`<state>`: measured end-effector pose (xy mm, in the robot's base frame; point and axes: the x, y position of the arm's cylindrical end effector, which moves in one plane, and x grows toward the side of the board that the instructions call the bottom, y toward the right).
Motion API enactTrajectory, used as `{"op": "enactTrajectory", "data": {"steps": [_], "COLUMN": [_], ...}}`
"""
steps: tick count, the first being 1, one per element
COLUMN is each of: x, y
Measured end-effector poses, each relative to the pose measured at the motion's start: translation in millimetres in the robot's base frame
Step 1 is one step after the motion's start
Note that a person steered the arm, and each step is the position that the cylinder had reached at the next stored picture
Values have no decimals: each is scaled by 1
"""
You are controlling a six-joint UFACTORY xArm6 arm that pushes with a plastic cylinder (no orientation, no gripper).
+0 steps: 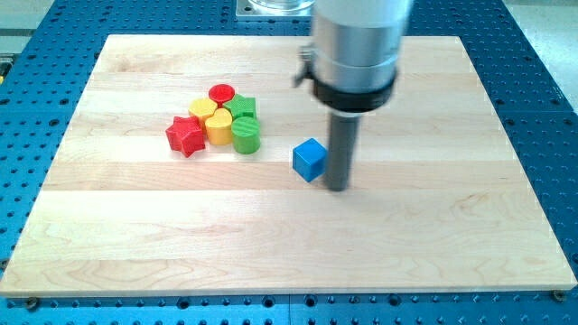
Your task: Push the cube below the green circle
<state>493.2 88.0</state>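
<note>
A blue cube lies near the middle of the wooden board. My tip rests on the board just to the cube's right, close to it and a little lower in the view. The green circle, a short green cylinder, stands to the cube's left and slightly higher, at the right end of a tight cluster of blocks. The cube is apart from that cluster.
The cluster also holds a red star, a yellow heart-like block, another yellow block, a red cylinder and a green block. The arm's metal body hangs above the board's top middle.
</note>
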Motion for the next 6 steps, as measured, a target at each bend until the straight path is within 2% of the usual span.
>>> {"op": "enactTrajectory", "data": {"steps": [1,3,4,5,6], "x": [-19,-12,-8,4,23], "y": [-22,-136,-172,-170,-128]}}
